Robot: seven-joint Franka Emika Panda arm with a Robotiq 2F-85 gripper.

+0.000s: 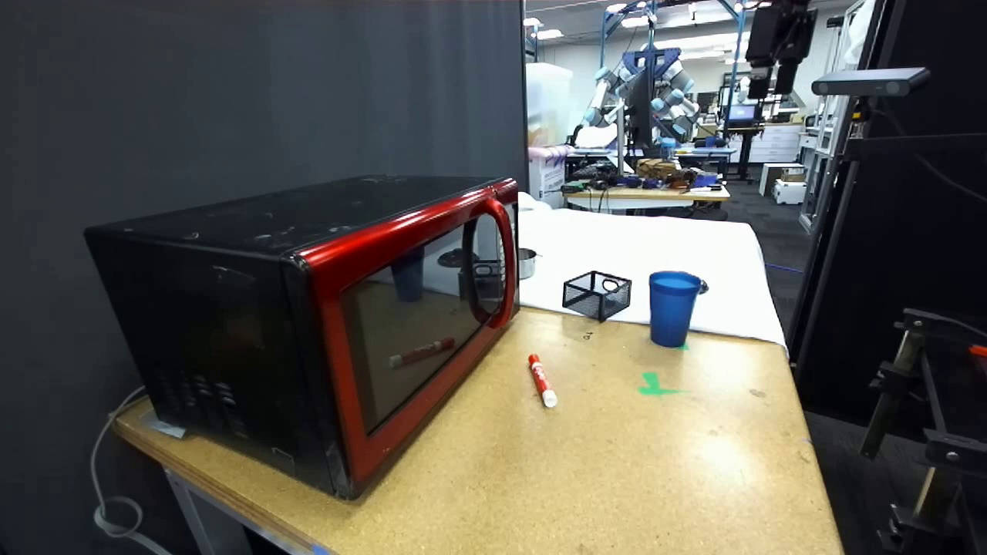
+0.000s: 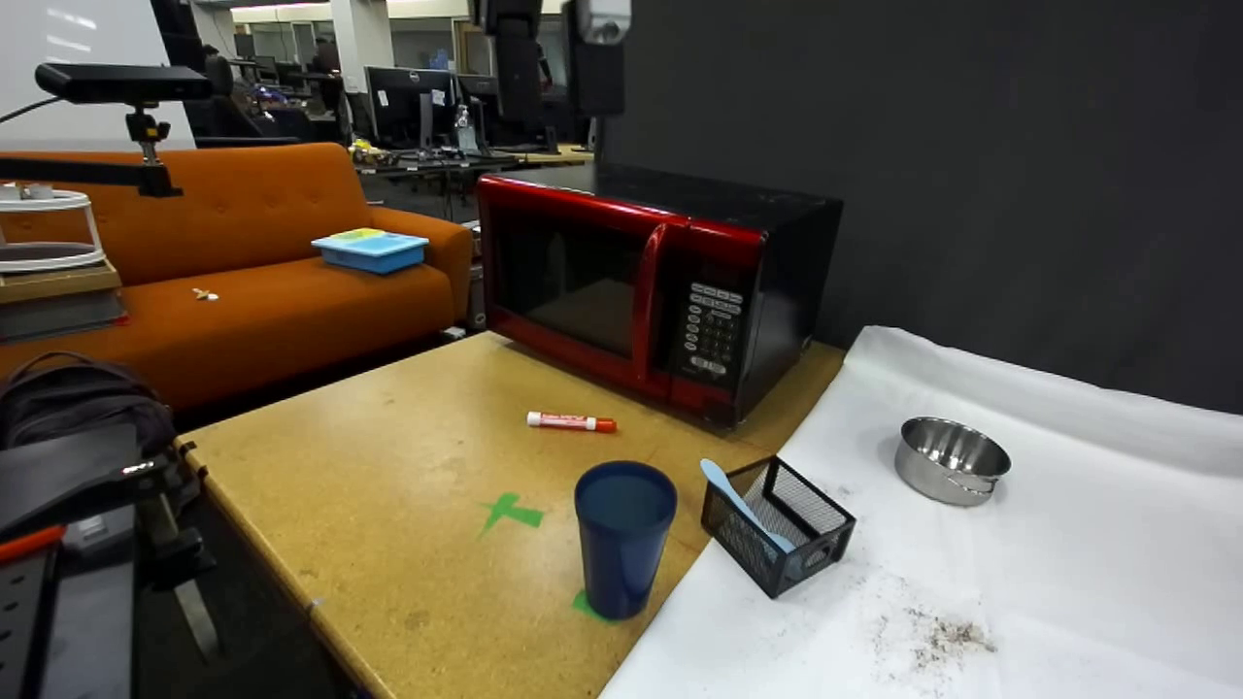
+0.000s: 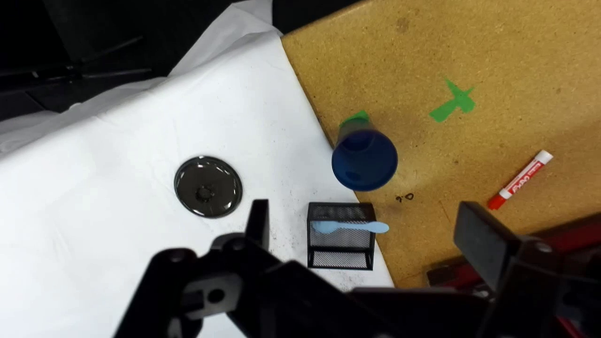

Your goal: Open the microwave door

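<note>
The microwave (image 1: 308,212) (image 2: 798,282) is a black box with a glossy red front, standing on the wooden table. Its microwave door (image 1: 416,331) (image 2: 573,282), red-framed with a dark window, is shut. The curved red handle (image 1: 506,262) (image 2: 647,301) shows in both exterior views, beside the keypad. In the wrist view only a bit of the microwave's red front (image 3: 575,237) shows at the lower right, partly behind a finger. My gripper (image 1: 773,83) (image 2: 558,97) hangs in the air, apart from the handle. In the wrist view my gripper (image 3: 371,230) is open with nothing between its fingers.
A red-and-white marker (image 1: 542,381) lies in front of the door. A blue cup (image 2: 624,544), a black mesh basket (image 2: 777,524) with a light blue spoon (image 2: 738,500), and a metal pan (image 2: 952,461) stand farther off. White cloth (image 2: 1068,544) covers one side.
</note>
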